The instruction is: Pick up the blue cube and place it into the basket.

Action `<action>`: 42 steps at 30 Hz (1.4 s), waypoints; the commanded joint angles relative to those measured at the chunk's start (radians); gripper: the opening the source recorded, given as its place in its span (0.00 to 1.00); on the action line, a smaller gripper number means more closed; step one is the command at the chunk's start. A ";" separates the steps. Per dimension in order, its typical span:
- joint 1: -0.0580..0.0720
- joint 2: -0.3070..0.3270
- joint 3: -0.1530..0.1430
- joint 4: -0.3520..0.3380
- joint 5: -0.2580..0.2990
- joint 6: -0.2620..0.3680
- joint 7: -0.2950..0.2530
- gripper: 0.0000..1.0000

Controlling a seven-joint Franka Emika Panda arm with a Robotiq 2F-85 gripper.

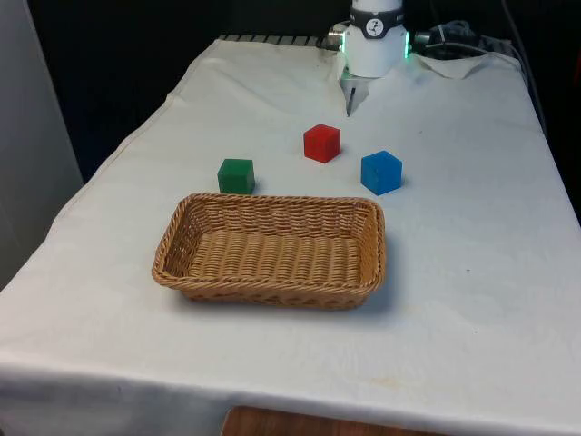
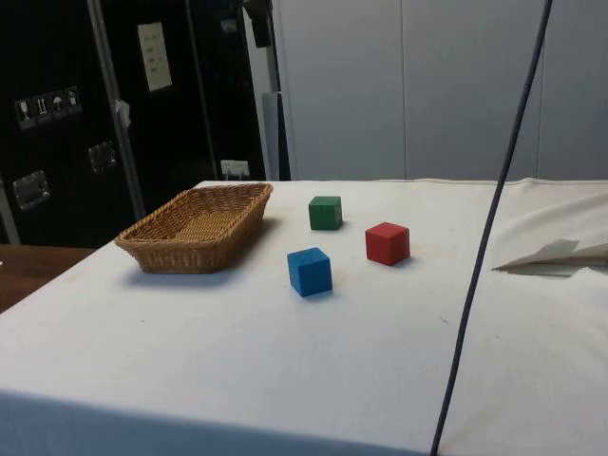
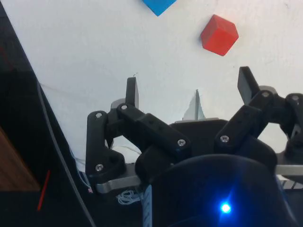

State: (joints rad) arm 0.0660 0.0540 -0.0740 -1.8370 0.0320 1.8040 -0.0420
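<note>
Overhead, tool [image 3: 189, 87] spread wide over bare cloth; blue cube [image 1: 381, 173] beside basket [image 1: 272, 272]

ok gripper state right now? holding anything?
Gripper: open, holding nothing, above bare cloth. Blue cube sits on the table beside the red cube, not grasped.

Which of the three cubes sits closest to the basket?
The green cube, just beyond the basket; the red cube and blue cube lie farther off.
</note>
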 commanded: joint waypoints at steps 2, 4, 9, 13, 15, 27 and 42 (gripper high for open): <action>0.000 -0.014 0.000 -0.008 -0.002 -0.004 0.006 1.00; 0.000 -0.021 0.001 -0.010 -0.003 -0.010 0.010 1.00; 0.000 -0.031 0.001 -0.014 0.000 -0.020 0.011 1.00; 0.001 -0.065 0.005 -0.042 -0.006 -0.017 0.035 1.00; 0.000 -0.078 0.007 -0.055 -0.006 -0.016 0.045 1.00; 0.000 -0.111 0.006 -0.087 -0.002 -0.020 0.080 1.00; -0.001 -0.139 0.007 -0.117 -0.018 -0.018 0.168 1.00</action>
State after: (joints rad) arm 0.0660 -0.0770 -0.0680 -1.9460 0.0220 1.7840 0.1100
